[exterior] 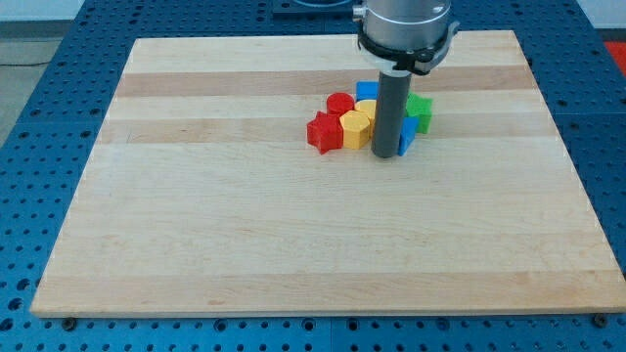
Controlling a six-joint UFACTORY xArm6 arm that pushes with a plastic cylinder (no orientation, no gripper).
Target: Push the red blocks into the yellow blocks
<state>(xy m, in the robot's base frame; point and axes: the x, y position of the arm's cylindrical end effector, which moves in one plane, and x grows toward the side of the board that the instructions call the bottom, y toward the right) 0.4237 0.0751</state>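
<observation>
The rod's tip [385,154], holding nothing, rests just right of the yellow hexagonal block [357,127], with the red star block [324,132] touching that block's left side.

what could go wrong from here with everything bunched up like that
1. My tip sits on the view's right of the cluster, against the yellow hexagon, not behind the red star or red round block. Pushing from here would likely shove yellow away rather than drive red in.
2. The blue block, the green block and another blue piece crowd the rod; any sweep would probably drag them along.
</observation>
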